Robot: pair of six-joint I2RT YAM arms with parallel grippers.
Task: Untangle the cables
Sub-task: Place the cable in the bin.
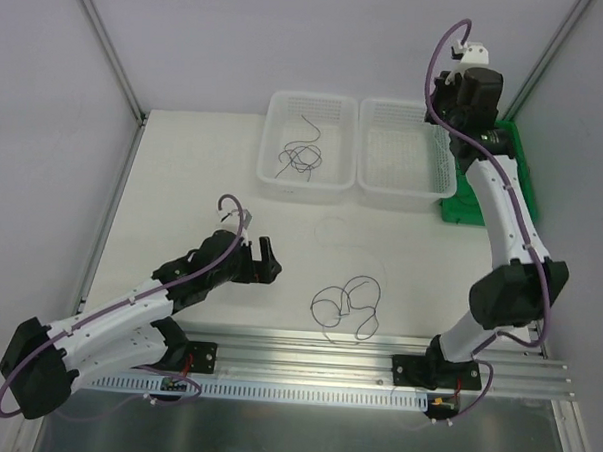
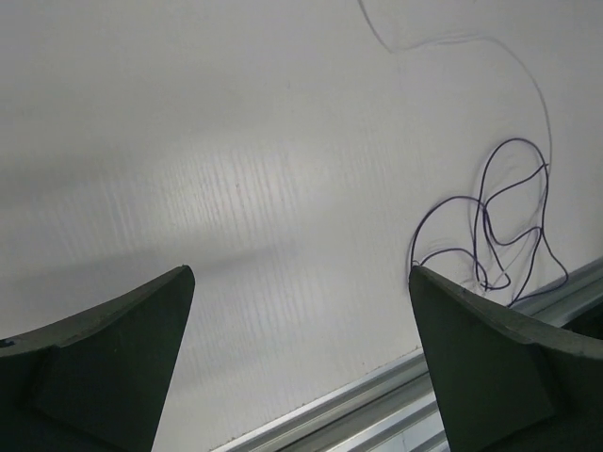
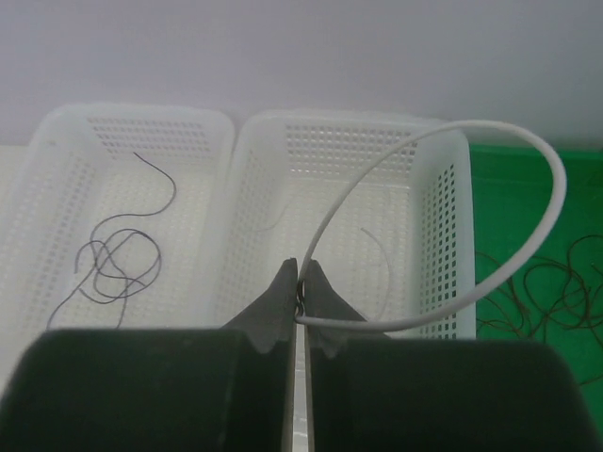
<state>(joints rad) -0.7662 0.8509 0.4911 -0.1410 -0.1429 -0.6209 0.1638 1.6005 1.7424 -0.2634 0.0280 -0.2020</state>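
Right wrist view: white cable point(image 3: 490, 123) was seen clamped in closed right gripper point(image 3: 301, 282), unresolved from top | left gripper point(image 2: 300, 273) was spread wide, nothing held | dark cables point(image 1: 346, 306) were found tangled on table point(image 1: 203, 182).

Soft even light; pale glare patch on table point(image 2: 226, 198); slightly blurry wrist views.

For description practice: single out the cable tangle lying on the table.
Find the aluminium rail at the table's near edge. Just beyond its middle lie looping thin dark cables. Unlike those in the left white basket, they're on bare tabletop.
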